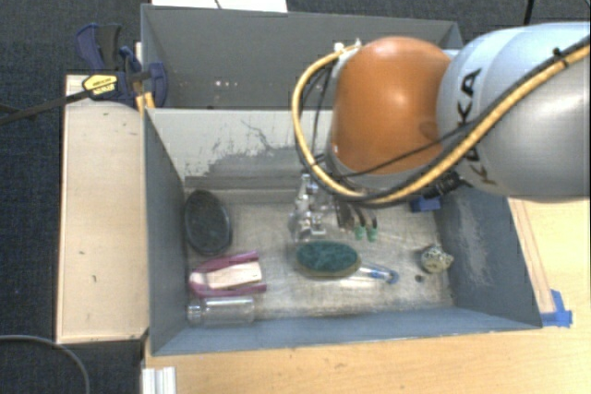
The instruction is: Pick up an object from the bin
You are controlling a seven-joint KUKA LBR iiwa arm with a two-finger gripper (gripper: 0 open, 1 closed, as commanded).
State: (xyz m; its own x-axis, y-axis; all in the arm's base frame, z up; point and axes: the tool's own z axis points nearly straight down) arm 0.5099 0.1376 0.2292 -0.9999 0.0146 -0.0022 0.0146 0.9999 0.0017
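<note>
Where the floor of the bin (240,60) nears the front wall, just right of centre, a dark green oval pad (326,258) lies flat, its long axis parallel to that wall and its ends toward the left and right walls. The arm (531,115) enters from the right, with the orange wrist cover (388,101) in front of the back wall. The gripper (309,215) points down at the pad's far-left edge; clenched or released, cannot tell. Pad is mottled green with a rounded outline. A blue-tipped pen (374,274) lies just beside its right end. A black oval disc (207,221) sits near the left wall.
</note>
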